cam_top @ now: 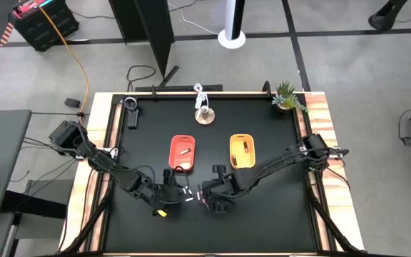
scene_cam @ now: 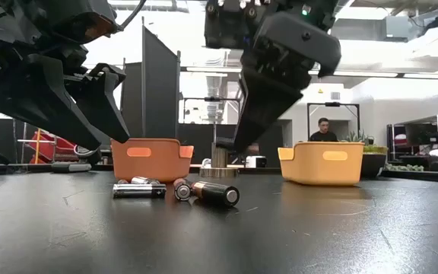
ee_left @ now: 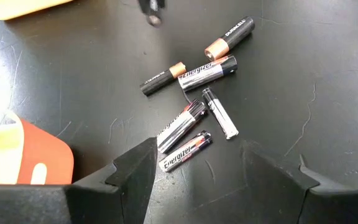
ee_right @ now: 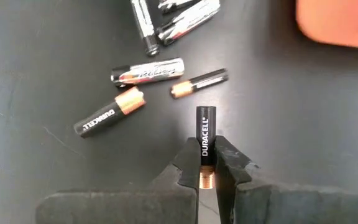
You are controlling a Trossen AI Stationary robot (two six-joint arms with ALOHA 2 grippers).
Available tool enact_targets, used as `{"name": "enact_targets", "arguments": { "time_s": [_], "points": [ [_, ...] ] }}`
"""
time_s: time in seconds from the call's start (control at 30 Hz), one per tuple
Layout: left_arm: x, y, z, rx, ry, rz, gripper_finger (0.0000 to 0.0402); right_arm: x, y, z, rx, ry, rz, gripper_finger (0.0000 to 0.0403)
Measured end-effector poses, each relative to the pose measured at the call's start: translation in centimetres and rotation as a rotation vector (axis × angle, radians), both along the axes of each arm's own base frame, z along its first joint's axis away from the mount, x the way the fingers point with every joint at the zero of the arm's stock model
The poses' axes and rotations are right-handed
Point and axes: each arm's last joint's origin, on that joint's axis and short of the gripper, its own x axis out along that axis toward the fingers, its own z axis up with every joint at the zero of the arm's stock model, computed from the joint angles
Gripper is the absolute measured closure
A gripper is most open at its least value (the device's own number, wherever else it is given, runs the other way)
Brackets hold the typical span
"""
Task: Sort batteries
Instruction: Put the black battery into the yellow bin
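Observation:
Several loose batteries (ee_left: 191,99) lie in a heap on the black table (cam_top: 277,214), silvery Energizer cells and black-and-copper Duracell cells; they also show in the low view as batteries (scene_cam: 211,192). My left gripper (ee_left: 197,152) hangs open just above the near side of the heap, touching none. My right gripper (ee_right: 207,171) is shut on one black-and-copper battery (ee_right: 205,134), beside the heap. The orange tray (cam_top: 183,163) and the yellow tray (cam_top: 242,163) stand farther back, the orange with one cell inside, the yellow with two. My right gripper pinches the battery at its copper end (ee_right: 207,179) between the two fingers. The cell lies along the fingers, and its black end (ee_right: 206,118) sticks out past their tips. In the low view the fingertips (scene_cam: 238,144) stand well above the table, so the battery is lifted clear.
At the far edge are a small potted plant (cam_top: 287,96), a round wooden stand (cam_top: 204,114) and a black device (cam_top: 131,108). A person (scene_cam: 323,131) sits in the room behind the table. Bare black table lies toward the near edge and the right side.

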Motion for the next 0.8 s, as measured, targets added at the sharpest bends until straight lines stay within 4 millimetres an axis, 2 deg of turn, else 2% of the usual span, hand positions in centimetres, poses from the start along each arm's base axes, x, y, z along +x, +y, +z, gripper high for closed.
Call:
{"name": "enact_targets", "arguments": {
  "time_s": [0.23,0.4,0.6,0.8],
  "points": [
    [0.0,0.0,0.0,-0.001,-0.001,0.000,0.0178,-0.6,-1.2,2.5,-0.038,-0.036,-0.013,0.0367],
    [0.0,0.0,0.0,-0.003,-0.001,0.001,0.0178,-1.6,-2.8,3.7,-0.091,0.013,-0.052,0.0367],
    [0.0,0.0,0.0,-0.004,-0.002,0.003,0.0178,-3.1,-5.5,4.9,-0.164,0.127,-0.122,0.0367],
    [0.0,0.0,0.0,-0.004,-0.002,0.003,0.0178,-5.7,-8.5,6.0,-0.249,0.309,-0.265,0.0367]
  ]
}}
